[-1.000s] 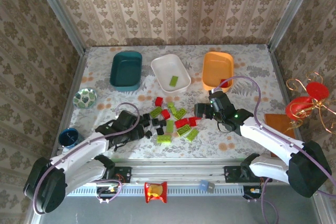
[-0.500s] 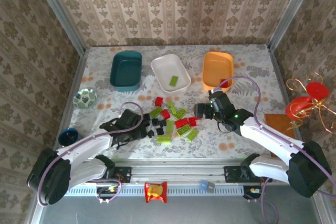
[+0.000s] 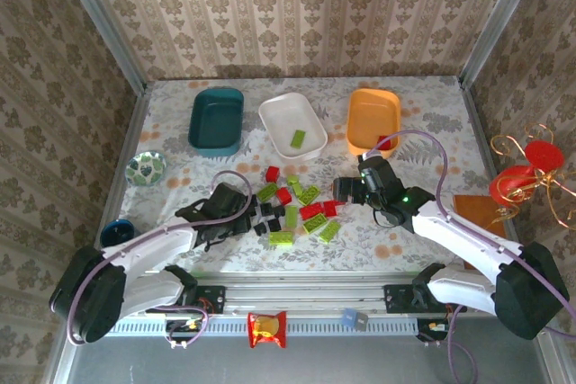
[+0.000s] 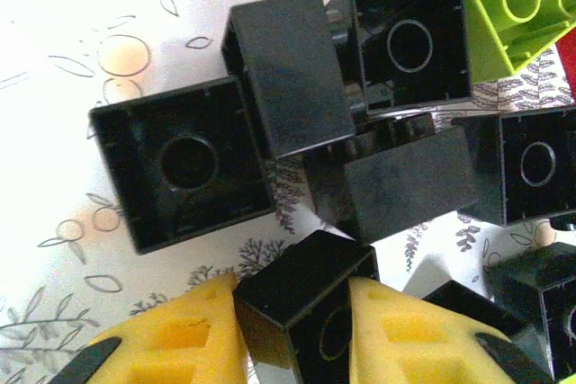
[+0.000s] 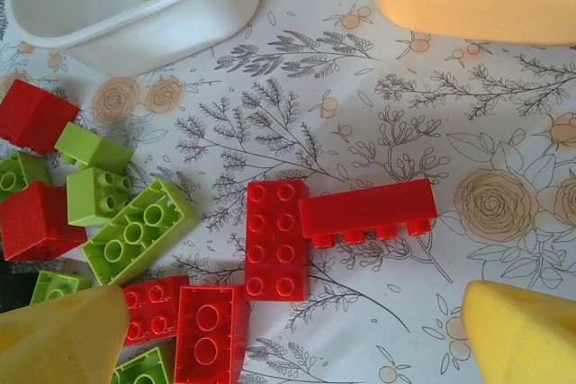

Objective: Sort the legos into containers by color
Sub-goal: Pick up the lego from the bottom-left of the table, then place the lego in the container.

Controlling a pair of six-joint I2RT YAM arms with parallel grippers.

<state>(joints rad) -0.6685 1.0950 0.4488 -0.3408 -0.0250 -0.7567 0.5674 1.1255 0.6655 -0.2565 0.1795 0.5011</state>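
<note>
- The left gripper (image 4: 292, 334) is pressed in on a black brick (image 4: 301, 299). Its yellow foam pads (image 4: 180, 343) sit against two opposite side walls.
- This brick lies at the near-left edge of the pile of legos (image 3: 292, 209), which is spread on the table on the near side of the white tub (image 3: 281, 117).
- The brick looks light, rigid and smooth-walled, so I judge it unlikely to deform but liable to slip or pivot if pinched near a corner. Flat opposite walls, taken low and square, are the best hold.
- Other black bricks crowd it closely, so a lift may drag a neighbour along.
- The right gripper (image 5: 288, 339) is spread wide over the red bricks (image 5: 277, 238) at the pile's right side, nearer than the white tub, and holds nothing.
- The white tub holds one green brick (image 3: 298, 138). The teal tub (image 3: 216, 119) stands to its left and the orange tub (image 3: 373, 119), with a red brick (image 3: 384, 142), to its right.
- Compared with a second ago, the left arm has pushed slightly further into the pile and its jaws have gone from spread to closed. The right arm and the tubs' contents are unchanged.
</note>
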